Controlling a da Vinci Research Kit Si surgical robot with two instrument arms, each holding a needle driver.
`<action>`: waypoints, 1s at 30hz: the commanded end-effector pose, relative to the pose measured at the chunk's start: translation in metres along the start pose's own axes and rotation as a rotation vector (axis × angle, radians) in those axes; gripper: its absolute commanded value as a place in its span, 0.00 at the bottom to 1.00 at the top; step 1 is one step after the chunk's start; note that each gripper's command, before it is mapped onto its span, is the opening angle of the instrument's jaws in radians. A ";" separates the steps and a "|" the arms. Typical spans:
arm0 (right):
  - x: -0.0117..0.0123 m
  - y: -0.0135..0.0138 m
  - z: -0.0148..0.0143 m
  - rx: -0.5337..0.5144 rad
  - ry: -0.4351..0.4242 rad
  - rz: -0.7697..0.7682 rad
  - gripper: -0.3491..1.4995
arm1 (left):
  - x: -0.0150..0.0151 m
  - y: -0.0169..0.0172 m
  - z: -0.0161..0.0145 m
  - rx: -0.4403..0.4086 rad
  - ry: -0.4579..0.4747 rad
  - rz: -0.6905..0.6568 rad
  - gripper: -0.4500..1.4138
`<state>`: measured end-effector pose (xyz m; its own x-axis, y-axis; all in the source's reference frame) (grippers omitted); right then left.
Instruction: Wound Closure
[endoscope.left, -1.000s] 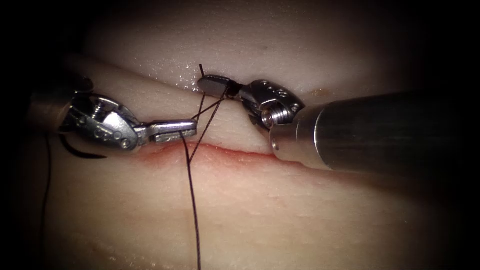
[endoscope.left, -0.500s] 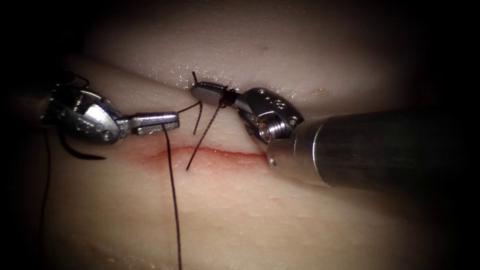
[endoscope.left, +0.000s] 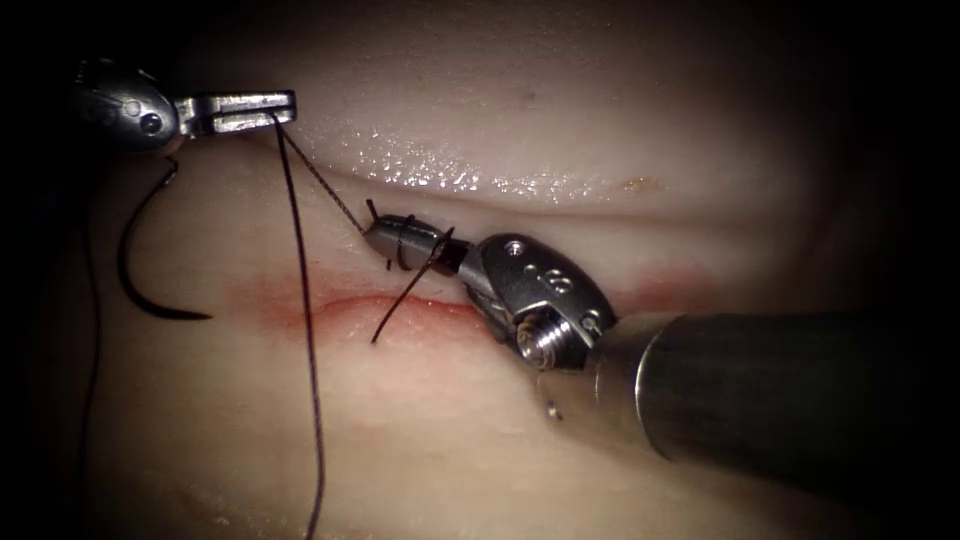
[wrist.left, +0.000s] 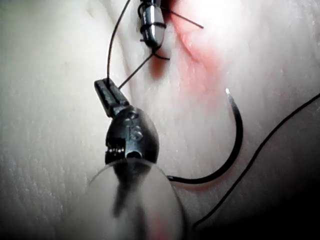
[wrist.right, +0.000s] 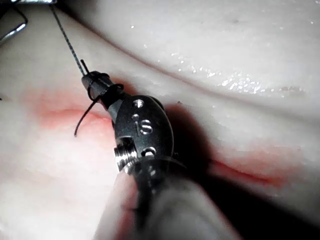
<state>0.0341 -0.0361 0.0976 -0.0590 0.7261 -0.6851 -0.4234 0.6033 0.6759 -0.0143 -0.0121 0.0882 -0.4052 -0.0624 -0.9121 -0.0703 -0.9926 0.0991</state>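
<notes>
Thread (endoscope.left: 300, 330) wound round right tool (endoscope.left: 400, 240), jaws clamped on its short end | left tool (endoscope.left: 240, 108) has pulled away up-left, clamped on the long strand | needle (endoscope.left: 140, 270) lies free on tissue (endoscope.left: 560, 430), left of cut (endoscope.left: 400, 302) | judgement: keep pull steady, opposed.

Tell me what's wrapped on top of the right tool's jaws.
Loops of thread circle the shut jaws of the right tool, which grip a short thread end. How much of that end lies inside the jaws is hidden.

The thread (endoscope.left: 303, 330) runs off the endoscope view's lower edge, its far end unseen.
</notes>
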 end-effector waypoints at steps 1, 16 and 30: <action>-0.0009 -0.0010 0.0002 0.006 -0.001 0.001 0.00 | -0.0007 -0.0009 0.0010 0.006 -0.011 -0.014 0.00; -0.0019 -0.0053 -0.0023 0.026 -0.040 -0.015 0.00 | -0.0040 -0.0076 0.0043 0.049 -0.067 -0.008 0.00; -0.0031 -0.0073 -0.0034 0.055 -0.073 -0.033 0.00 | -0.0063 -0.0128 0.0066 0.117 -0.165 0.010 0.00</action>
<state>0.0336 -0.0434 0.0934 0.0218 0.7254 -0.6880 -0.3748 0.6439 0.6670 -0.0164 0.0018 0.0947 -0.5541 -0.0477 -0.8311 -0.1649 -0.9723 0.1657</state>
